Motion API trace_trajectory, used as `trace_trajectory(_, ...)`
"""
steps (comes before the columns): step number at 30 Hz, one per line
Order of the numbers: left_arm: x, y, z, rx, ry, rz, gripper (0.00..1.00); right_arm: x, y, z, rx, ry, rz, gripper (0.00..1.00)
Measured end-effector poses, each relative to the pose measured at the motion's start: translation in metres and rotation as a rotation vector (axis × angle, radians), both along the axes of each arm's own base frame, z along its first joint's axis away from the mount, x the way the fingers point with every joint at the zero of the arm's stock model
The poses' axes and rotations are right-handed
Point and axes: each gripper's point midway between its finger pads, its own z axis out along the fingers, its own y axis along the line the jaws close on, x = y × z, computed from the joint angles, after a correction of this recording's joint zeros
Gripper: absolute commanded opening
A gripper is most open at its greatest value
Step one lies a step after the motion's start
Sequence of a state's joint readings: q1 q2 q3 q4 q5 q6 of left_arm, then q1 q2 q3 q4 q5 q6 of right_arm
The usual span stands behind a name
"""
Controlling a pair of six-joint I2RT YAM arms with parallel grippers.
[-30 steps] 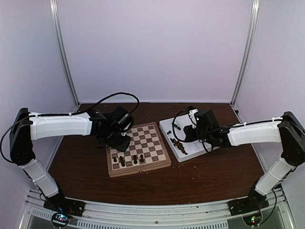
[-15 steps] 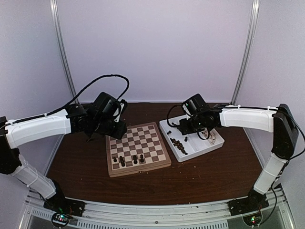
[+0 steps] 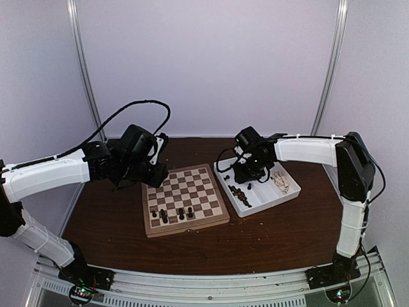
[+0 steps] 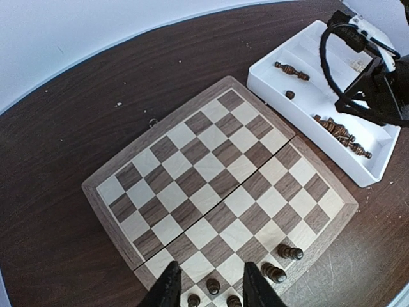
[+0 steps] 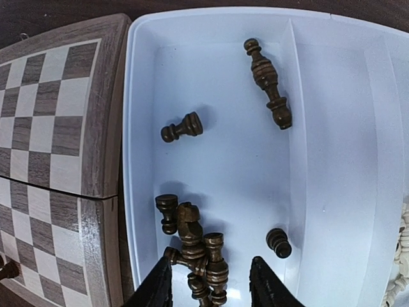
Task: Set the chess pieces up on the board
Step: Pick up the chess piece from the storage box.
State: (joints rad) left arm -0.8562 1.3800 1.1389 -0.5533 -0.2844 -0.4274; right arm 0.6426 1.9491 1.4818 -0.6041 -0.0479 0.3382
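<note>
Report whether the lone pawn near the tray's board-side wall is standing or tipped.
Tipped: the right wrist view shows the pawn lying on its side on the tray floor, head toward the board.

left gripper has lifted almost straight up from the board. right gripper has swung left across the tray, now above the heaped chess pieces.

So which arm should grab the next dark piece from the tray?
Right: the right pincer hangs open over the dark pieces in the tray; the left pincer is over the board.
</note>
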Motion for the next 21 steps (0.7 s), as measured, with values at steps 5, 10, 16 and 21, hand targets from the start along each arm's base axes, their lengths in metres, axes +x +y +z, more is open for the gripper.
trace_trajectory(5,0.0,0.0,0.002,-0.003,-0.006,-0.002,0.34,0.003,0.0,-0.015,-0.041,0.037,0.015,0.41)
trace_trajectory(10,0.0,0.0,0.003,-0.006,-0.008,-0.003,0.34,0.007,-0.006,-0.025,-0.094,0.048,0.014,0.41)
trace_trajectory(16,0.0,-0.001,0.003,-0.007,-0.009,-0.003,0.35,0.014,-0.019,-0.034,-0.164,0.052,0.009,0.4)
trace_trajectory(21,0.0,-0.001,0.003,-0.008,-0.008,-0.004,0.35,0.016,-0.025,-0.042,-0.2,0.065,0.01,0.39)
